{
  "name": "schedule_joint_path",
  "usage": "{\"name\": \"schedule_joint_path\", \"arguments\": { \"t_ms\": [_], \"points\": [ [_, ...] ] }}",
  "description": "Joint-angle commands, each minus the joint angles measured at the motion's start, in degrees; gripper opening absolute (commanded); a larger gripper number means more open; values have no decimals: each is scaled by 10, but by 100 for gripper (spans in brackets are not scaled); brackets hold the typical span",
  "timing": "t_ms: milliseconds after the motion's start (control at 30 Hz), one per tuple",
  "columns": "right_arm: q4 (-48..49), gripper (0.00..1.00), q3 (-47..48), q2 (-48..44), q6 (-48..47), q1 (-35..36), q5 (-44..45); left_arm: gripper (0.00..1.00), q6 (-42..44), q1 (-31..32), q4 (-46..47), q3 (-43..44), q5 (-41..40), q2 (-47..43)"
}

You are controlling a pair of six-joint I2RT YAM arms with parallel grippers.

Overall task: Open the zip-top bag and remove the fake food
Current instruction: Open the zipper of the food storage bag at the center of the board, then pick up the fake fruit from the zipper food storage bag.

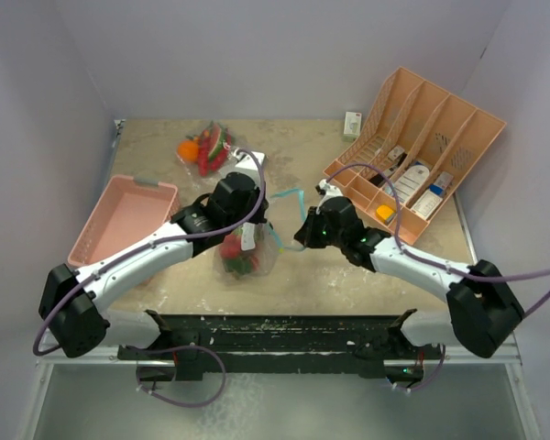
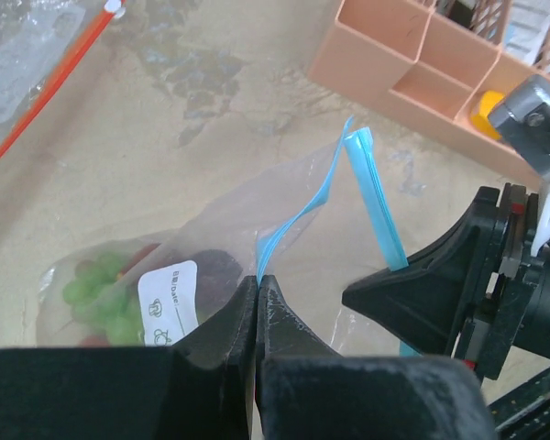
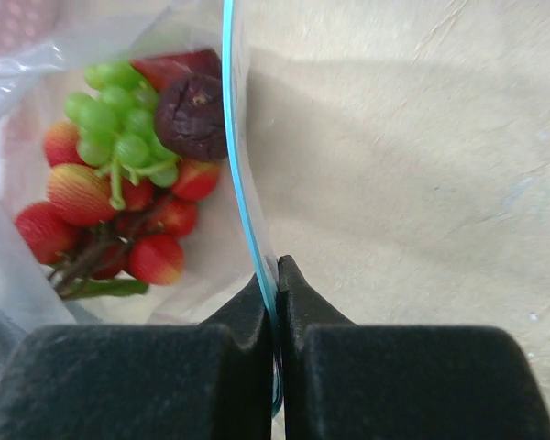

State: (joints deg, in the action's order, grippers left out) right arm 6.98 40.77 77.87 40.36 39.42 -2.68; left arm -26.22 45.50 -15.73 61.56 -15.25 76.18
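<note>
Left gripper point(image 2: 258, 282): pressed together, pinching blue zip strip point(image 2: 298, 215).
Right gripper point(image 3: 276, 270): pinching the strip's other side.
Zip-top bag point(image 1: 241, 259): on bench point(image 1: 302, 275) between the arms; fake food point(image 3: 119, 174) inside.
Around: pink tray point(image 1: 119, 215) left, peach organizer point(image 1: 422, 137) right, second bag point(image 1: 206, 151) behind.

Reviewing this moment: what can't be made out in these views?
Top view: zip-top bag mouth, partly covered by left arm and right arm.
Left wrist: label print, mostly too small; bag bottom behind left gripper.
Right wrist: fake food piled, lower pieces hidden; right gripper covers the bag's near edge.
</note>
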Motion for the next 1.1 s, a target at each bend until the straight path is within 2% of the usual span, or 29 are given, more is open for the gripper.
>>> {"name": "schedule_joint_path", "arguments": {
  "t_ms": [0, 100, 233, 333, 467, 567, 667, 733, 900, 1067],
  "points": [
    [-43, 0, 19, -44, -39, -12, 55, 0, -12, 1, 62, 4, 14, -38],
    [-61, 3, 48, -60, -53, -11, 46, 0, -12, 0, 64, -3, 18, -37],
    [-77, 24, 87, -88, -75, -12, 28, 0, -31, 1, 93, -36, 31, -30],
    [-110, 33, 101, -123, -76, -12, 38, 0, -40, 1, 100, -59, 26, -33],
    [-128, 38, 106, -183, -73, -11, 69, 0, -40, 0, 106, -77, 13, -38],
    [-106, 22, 109, -182, -74, -11, 43, 0, -40, -1, 110, -76, 14, -34],
    [-82, 1, 123, -127, -79, -11, 23, 0, -39, -1, 110, -68, 17, -30],
    [-62, 0, 122, -87, -79, -12, -20, 0, -38, -1, 106, -63, 17, -33],
    [44, 0, 109, 1, -56, -11, -54, 0, -39, -1, 97, -66, 15, -50],
    [92, 0, 107, 75, -49, -10, -70, 0, -38, -1, 84, -66, 4, -63]
  ]
}}
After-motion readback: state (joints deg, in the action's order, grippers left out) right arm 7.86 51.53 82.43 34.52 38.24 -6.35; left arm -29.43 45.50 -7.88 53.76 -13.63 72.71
